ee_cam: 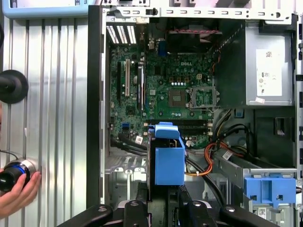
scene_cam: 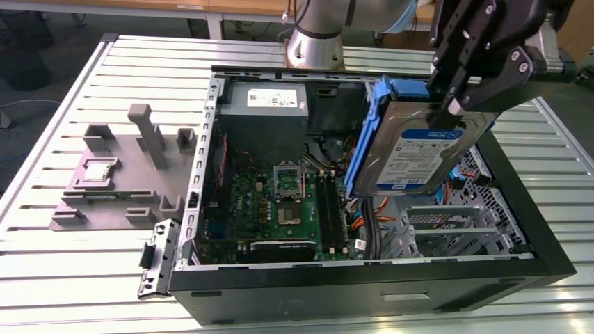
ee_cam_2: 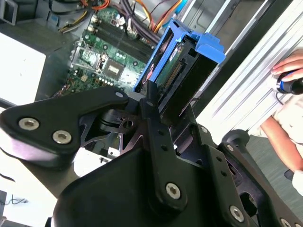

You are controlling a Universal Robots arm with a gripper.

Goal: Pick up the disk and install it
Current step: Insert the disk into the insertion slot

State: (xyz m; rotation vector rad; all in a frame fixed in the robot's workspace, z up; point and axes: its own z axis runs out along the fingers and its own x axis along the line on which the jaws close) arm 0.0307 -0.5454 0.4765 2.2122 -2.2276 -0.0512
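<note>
In the upper right of the exterior view the claw (scene_cam: pixel 452 106) is clamped on the upper edge of the disk (scene_cam: pixel 415 154), and the frame's top edge cuts off the claw's body. The disk hangs tilted, label outward, over the open computer case (scene_cam: pixel 371 292) standing on the table (scene_cam: pixel 83 278). Its lower end covers wiring beside the motherboard (scene_cam: pixel 278 202) and seems to sit above the drive cage (scene_cam: pixel 446 223), though contact is hard to judge. In the first wrist view the disk (ee_cam: pixel 168 158) shows end-on, so its label is hidden. A hand (ee_cam: pixel 19 191), cut off at the edge, grips a small blue-ringed knob (ee_cam: pixel 12 174) on the table.
</note>
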